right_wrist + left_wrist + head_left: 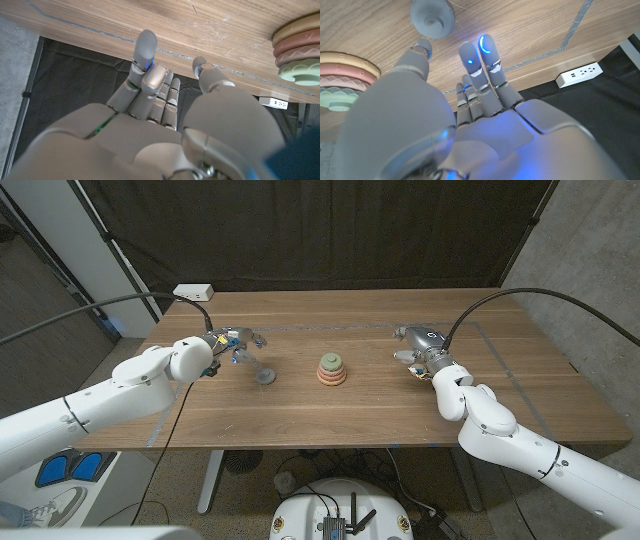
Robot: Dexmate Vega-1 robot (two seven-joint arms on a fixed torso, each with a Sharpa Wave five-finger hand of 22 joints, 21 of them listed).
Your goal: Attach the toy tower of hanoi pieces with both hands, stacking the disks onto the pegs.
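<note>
A stack of rings (332, 369), orange and pink below and green on top, stands on a peg at the table's middle. A small grey disk (265, 376) lies on the wood to its left. My left hand (232, 343) hovers just left of and behind the grey disk, holding nothing. In the left wrist view its fingers (481, 60) reach out toward the grey disk (432, 17), with the stack (340, 82) to one side. My right hand (418, 345) stays to the right of the stack, empty, its fingers (145, 55) close together.
The wooden table (380, 415) carries thin tape lines. A white power strip (193, 291) sits at the table's far left corner. A black curtain hangs behind the table. Bare wood lies in front of the stack and to both sides.
</note>
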